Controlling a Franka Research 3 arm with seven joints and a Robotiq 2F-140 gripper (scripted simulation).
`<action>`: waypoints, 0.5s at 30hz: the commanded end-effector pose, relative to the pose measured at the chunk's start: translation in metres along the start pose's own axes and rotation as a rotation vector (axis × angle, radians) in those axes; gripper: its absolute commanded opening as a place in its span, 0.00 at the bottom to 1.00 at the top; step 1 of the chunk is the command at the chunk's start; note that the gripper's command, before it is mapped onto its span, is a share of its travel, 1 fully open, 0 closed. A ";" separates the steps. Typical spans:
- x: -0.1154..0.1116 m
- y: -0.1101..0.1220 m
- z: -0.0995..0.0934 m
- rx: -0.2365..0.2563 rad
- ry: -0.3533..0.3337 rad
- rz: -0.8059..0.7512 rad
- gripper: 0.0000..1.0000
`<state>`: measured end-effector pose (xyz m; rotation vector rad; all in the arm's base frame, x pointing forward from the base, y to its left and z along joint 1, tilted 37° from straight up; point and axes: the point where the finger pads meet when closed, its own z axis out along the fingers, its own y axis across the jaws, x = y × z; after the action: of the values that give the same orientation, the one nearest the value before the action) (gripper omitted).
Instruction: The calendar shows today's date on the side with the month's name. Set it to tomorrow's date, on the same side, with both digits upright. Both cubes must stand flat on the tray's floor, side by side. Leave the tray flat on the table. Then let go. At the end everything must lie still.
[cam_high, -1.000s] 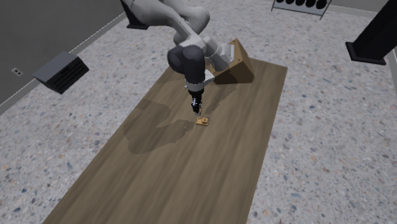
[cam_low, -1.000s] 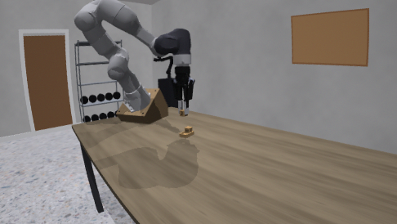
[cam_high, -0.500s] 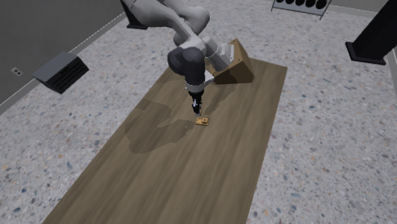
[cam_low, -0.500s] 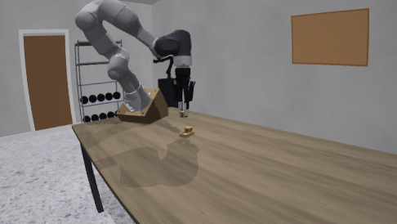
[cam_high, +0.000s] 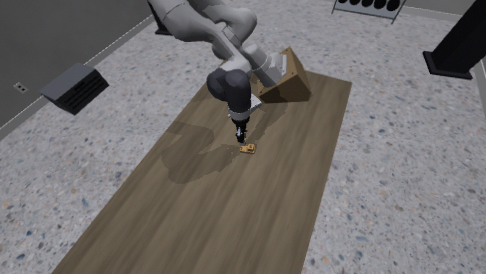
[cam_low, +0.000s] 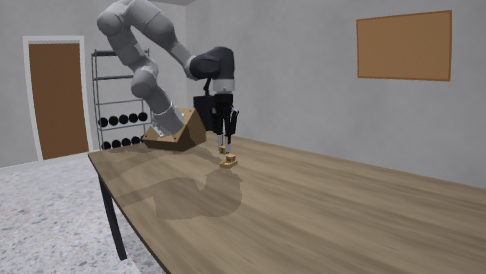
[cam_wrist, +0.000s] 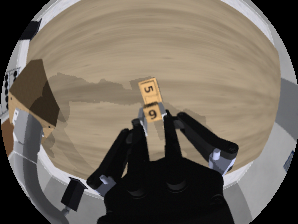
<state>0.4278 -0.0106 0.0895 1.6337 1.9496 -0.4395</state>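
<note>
A small wooden cube (cam_low: 222, 149) (cam_wrist: 152, 113), its upper face marked with a dark 9 or 6, is gripped between the narrowly parted fingertips of the black gripper (cam_high: 242, 143) (cam_low: 224, 150) (cam_wrist: 152, 110). Beside it, a shallow wooden tray (cam_high: 243, 151) (cam_low: 224, 165) (cam_wrist: 158, 94) with a second, 5-marked cube (cam_high: 251, 147) (cam_low: 230, 157) (cam_wrist: 148, 89) is borne by the streaky wood-grained tabletop (cam_high: 225, 210) (cam_low: 310, 210) (cam_wrist: 210, 65).

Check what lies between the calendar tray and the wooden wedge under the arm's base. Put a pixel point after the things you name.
Bare tabletop and shadow between tray (cam_high: 243, 151) and wedge (cam_high: 295, 92), in the top view.
</note>
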 end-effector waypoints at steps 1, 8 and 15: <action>0.005 0.005 0.005 -0.018 0.014 0.009 0.16; 0.005 0.006 0.014 -0.018 0.014 0.009 0.16; 0.005 0.006 0.015 -0.018 0.014 0.009 0.16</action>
<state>0.4328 -0.0152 0.0753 1.6298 1.9577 -0.4228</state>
